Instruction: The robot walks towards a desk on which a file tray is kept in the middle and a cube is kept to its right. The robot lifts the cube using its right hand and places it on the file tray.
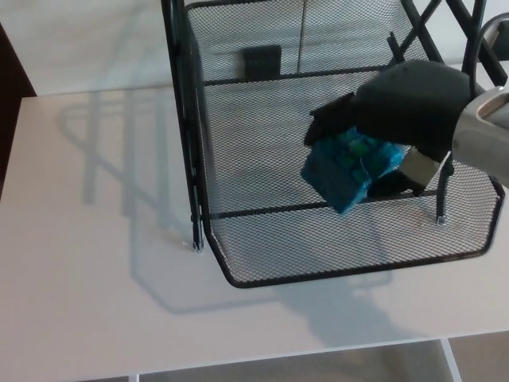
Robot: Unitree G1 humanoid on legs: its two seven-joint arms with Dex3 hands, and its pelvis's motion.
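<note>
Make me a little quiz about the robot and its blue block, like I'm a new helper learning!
1. True or false: the robot's black right hand is holding the blue cube.
2. What is the cube above? A) a wooden box B) the black wire-mesh file tray C) a plate
3. Fill in: the desk under the tray is coloured ____.
Key: 1 true; 2 B; 3 white.
</note>
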